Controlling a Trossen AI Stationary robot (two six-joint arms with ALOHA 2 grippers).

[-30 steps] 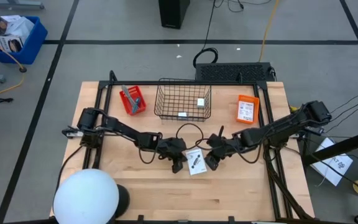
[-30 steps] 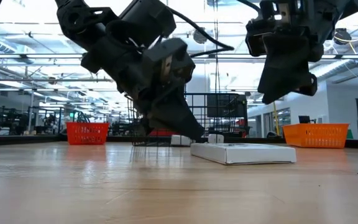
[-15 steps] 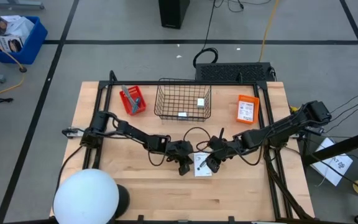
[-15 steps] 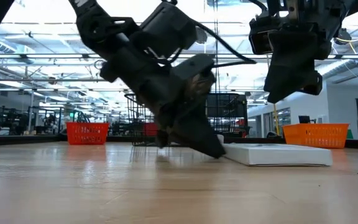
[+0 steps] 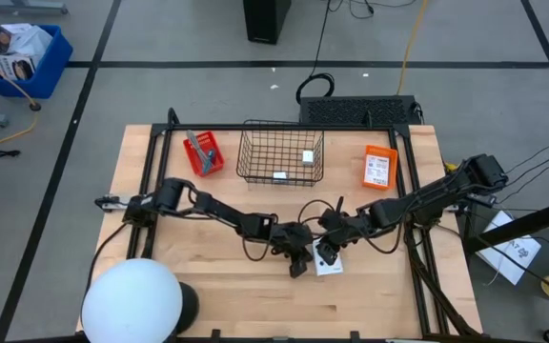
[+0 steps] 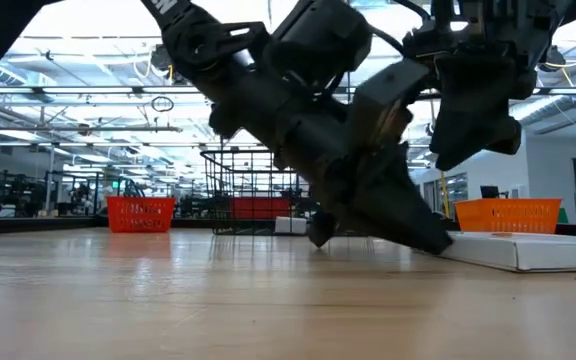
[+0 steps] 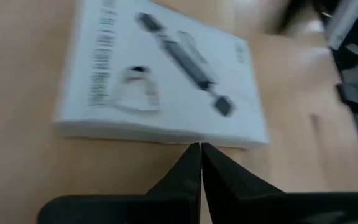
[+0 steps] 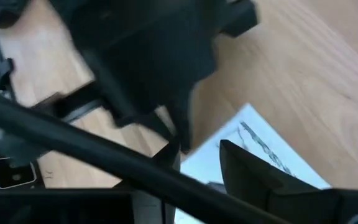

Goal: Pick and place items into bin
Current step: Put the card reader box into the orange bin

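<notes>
the left claw (image 7: 200, 163), pressed together, pokes the white packet's (image 7: 160, 74) edge near the table's (image 5: 208, 305) middle, so push slow and flat toward the spread right claw (image 5: 324, 250).

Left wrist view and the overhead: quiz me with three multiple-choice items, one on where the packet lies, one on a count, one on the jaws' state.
1. The white packet at the left gripper lies: A) on the table; B) in the wire basket; C) on the floor.
2. White items in the wire basket: A) none; B) five; C) two.
3. The left gripper's jaws are: A) wide open; B) shut; C) lifting the packet.
Answers: 1 A, it lies flat on the wood; 2 C, two small white pieces show through the mesh; 3 B, they meet at the packet's edge.
</notes>
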